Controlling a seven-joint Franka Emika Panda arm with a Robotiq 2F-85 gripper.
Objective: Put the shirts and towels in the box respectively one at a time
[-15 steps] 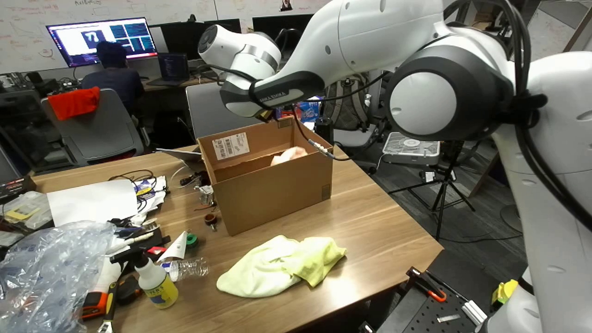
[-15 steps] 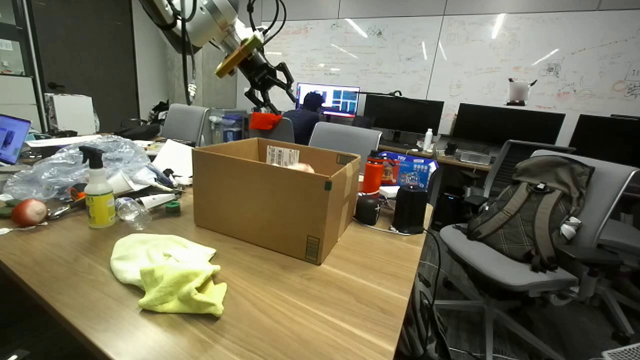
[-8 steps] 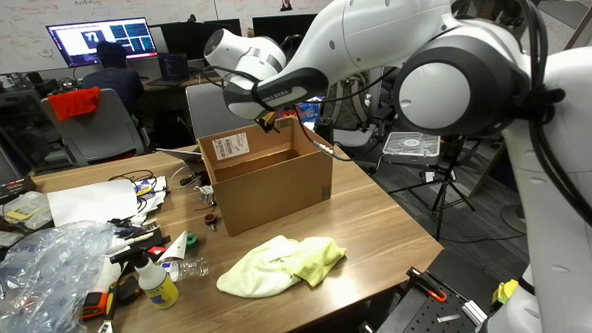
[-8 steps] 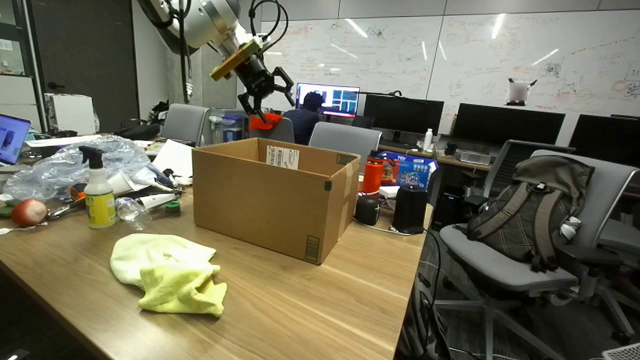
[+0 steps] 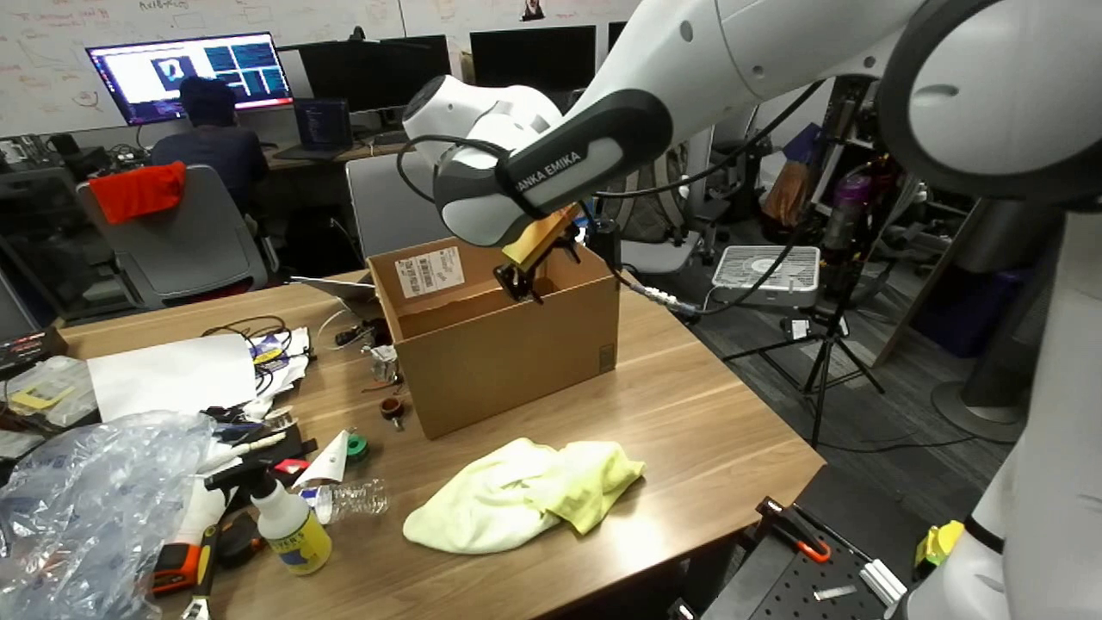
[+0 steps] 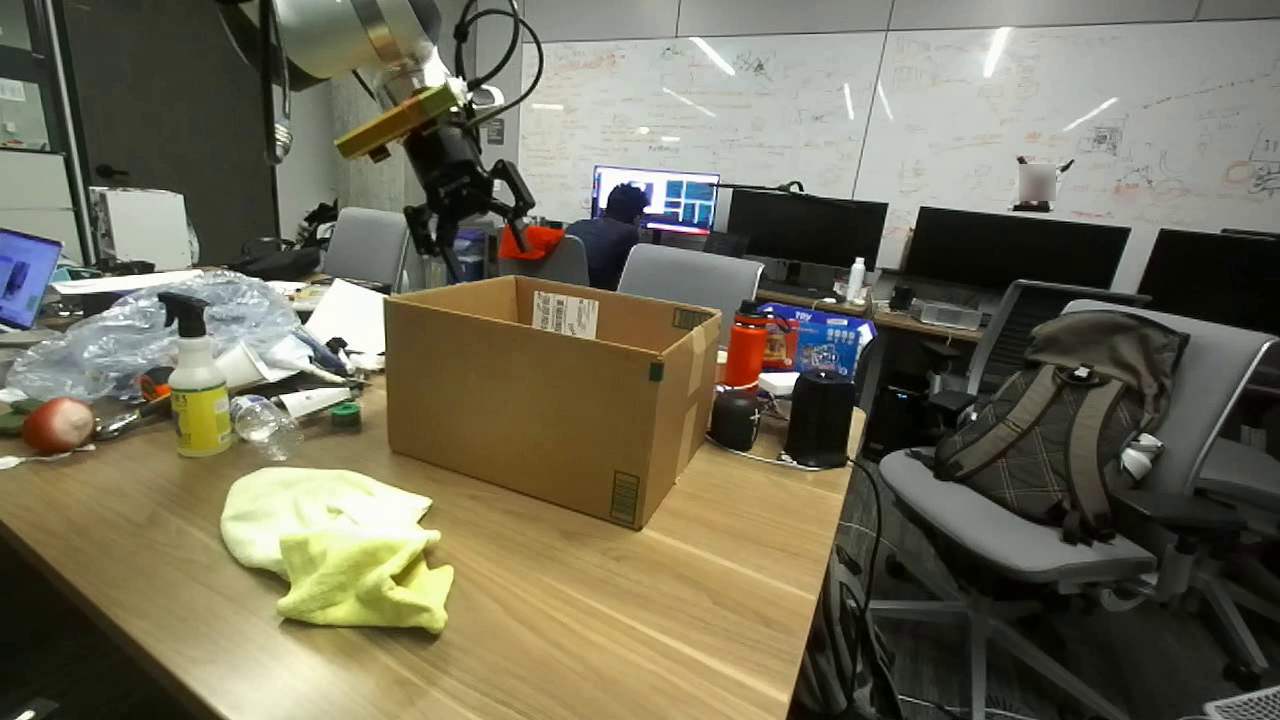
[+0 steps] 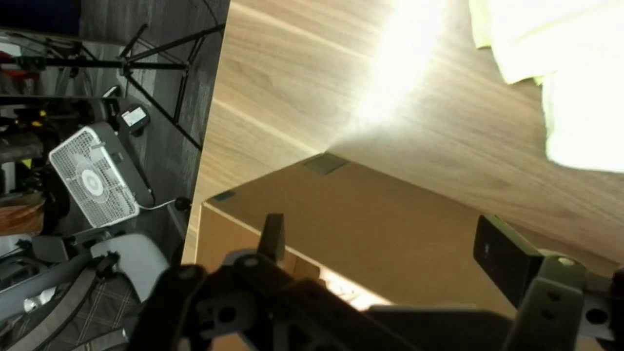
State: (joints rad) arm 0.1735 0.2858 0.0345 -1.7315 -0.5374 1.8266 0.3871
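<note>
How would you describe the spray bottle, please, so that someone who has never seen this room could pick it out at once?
On the wooden table, find the open cardboard box. In both exterior views, look left of it, near the clear plastic sheeting, for the spray bottle. Unlike the clear plastic bottle lying next to it, it stands upright, with a black trigger head and yellow label.

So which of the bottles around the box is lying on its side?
The clear plastic bottle, next to the spray bottle. It lies on its side, while the spray bottle and the red bottle both stand upright.
</note>
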